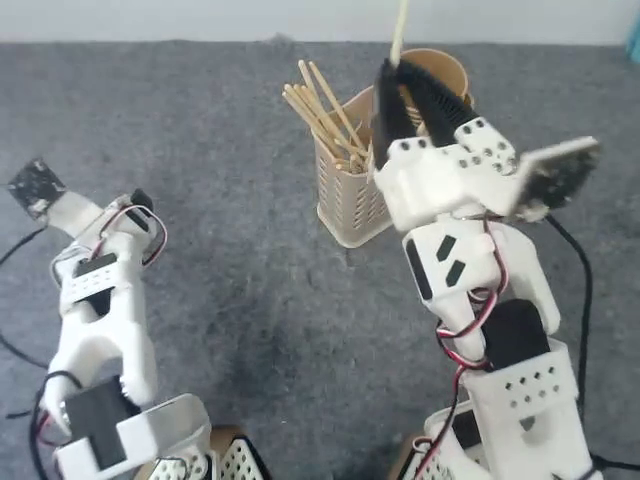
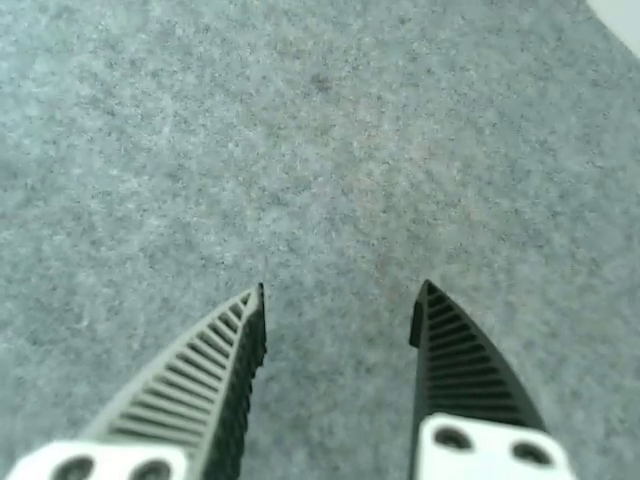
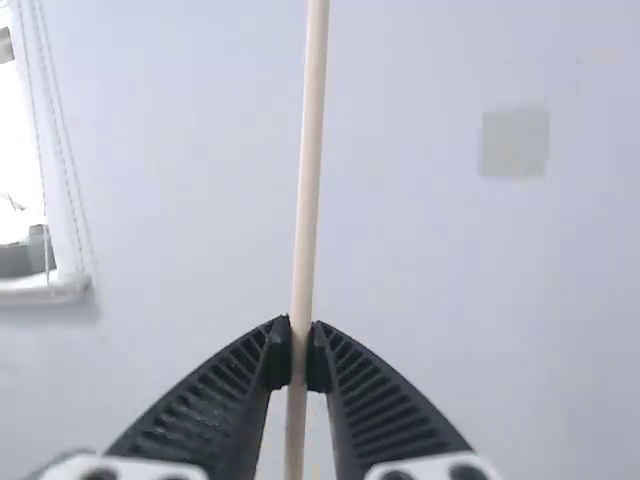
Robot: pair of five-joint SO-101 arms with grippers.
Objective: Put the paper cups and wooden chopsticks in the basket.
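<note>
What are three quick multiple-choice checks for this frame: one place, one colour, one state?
1. Where does the bundle of chopsticks stand?
A) in the basket
B) lying loose beside it
C) held by an arm

2. What colour is the mat?
A) green
B) grey
C) red

3. How is the right gripper?
A) open, empty
B) shut on nothing
C) shut on a single chopstick

Answers:
1 A, the sticks poke out of the basket's top in the high view.
2 B, the mat is grey under both arms.
3 C, the right wrist view shows the jaws pinching one stick.
</note>
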